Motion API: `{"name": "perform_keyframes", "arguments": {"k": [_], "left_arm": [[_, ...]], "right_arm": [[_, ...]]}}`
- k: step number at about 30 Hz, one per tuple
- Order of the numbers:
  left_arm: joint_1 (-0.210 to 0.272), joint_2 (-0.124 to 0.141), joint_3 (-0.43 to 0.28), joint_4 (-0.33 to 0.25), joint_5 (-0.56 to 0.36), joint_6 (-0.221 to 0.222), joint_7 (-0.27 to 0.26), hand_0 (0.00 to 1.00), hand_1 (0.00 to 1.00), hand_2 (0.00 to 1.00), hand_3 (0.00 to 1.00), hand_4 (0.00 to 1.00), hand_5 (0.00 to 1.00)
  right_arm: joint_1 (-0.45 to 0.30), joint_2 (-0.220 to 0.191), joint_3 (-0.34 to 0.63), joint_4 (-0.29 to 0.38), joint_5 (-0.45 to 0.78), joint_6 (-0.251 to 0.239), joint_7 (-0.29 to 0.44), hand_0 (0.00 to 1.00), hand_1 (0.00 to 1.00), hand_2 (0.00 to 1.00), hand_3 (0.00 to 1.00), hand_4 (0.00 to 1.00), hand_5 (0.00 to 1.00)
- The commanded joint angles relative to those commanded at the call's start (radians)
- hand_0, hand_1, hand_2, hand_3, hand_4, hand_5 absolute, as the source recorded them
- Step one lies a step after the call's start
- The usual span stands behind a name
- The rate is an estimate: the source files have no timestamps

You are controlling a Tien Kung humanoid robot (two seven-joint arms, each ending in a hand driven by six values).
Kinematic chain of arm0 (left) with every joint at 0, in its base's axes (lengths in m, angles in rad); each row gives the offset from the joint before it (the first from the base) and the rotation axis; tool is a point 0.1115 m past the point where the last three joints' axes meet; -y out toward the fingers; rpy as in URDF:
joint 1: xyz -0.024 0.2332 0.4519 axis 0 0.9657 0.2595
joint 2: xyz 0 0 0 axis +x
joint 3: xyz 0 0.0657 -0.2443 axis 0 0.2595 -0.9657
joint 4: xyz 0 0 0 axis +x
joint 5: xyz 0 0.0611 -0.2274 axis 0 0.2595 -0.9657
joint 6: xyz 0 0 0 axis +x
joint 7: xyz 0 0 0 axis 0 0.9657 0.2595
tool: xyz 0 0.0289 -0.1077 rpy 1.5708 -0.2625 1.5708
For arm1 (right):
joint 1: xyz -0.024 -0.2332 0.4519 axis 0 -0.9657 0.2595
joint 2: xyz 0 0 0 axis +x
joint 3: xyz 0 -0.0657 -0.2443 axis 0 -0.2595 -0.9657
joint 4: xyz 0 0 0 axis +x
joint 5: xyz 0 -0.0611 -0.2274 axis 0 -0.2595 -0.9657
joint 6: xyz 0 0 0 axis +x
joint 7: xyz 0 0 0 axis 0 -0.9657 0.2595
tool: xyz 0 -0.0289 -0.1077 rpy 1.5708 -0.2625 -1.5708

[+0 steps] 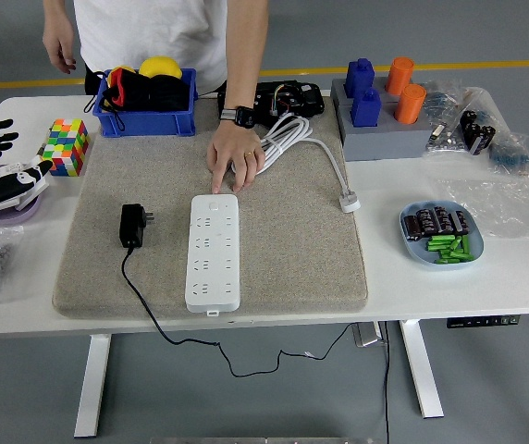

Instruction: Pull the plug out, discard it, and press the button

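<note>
A white power strip (pixel 214 252) lies lengthwise on the grey felt mat (pixel 292 250). A black plug adapter (pixel 133 225) lies on the mat just left of the strip, unplugged, its black cable trailing off the near edge. A person's hand (pixel 234 158) rests at the strip's far end, a finger touching near its top edge. My left hand (pixel 1 176) sits at the far left of the table, fingers spread and holding nothing. My right hand is out of view.
The strip's white cable (pixel 278 148) coils behind it, its plug (pixel 349 201) lying on the mat's right edge. A colour cube (pixel 66 146), a blue bin (pixel 144 102), a black device (pixel 269 98), blue and orange blocks (pixel 380 97) and a blue dish (pixel 440 233) stand around.
</note>
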Motion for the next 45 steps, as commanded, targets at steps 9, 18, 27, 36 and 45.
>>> {"name": "perform_keyframes", "arguments": {"k": [9, 18, 27, 36, 45], "left_arm": [[-0.004, 0.002, 0.008, -0.002, 0.0, -0.001, 0.001, 0.842, 0.843, 0.839, 0.867, 0.846, 0.232], [-0.002, 0.0, 0.005, -0.005, -0.001, -0.002, 0.002, 0.841, 0.842, 0.839, 0.865, 0.834, 0.229], [-0.004, 0.001, 0.002, -0.01, -0.002, -0.002, 0.002, 0.841, 0.842, 0.838, 0.865, 0.831, 0.229], [-0.011, 0.002, 0.004, -0.012, -0.003, -0.002, 0.002, 0.84, 0.841, 0.837, 0.864, 0.829, 0.228], [-0.016, 0.004, 0.005, -0.012, -0.004, -0.003, 0.003, 0.84, 0.842, 0.837, 0.863, 0.828, 0.227]], "right_arm": [[0.001, -0.001, 0.005, -0.001, 0.0, 0.0, 0.0, 0.725, 0.673, 0.664, 0.662, 0.765, 0.634], [-0.001, 0.002, 0.007, 0.0, -0.001, 0.0, 0.0, 0.725, 0.674, 0.663, 0.662, 0.765, 0.634], [-0.001, 0.001, 0.011, -0.001, -0.001, 0.0, 0.0, 0.725, 0.674, 0.664, 0.659, 0.764, 0.633], [-0.002, 0.003, 0.015, 0.0, -0.001, 0.0, 0.0, 0.725, 0.674, 0.664, 0.66, 0.765, 0.634], [-0.002, 0.004, 0.018, 0.0, -0.001, 0.0, 0.0, 0.725, 0.674, 0.663, 0.659, 0.764, 0.633]]}}
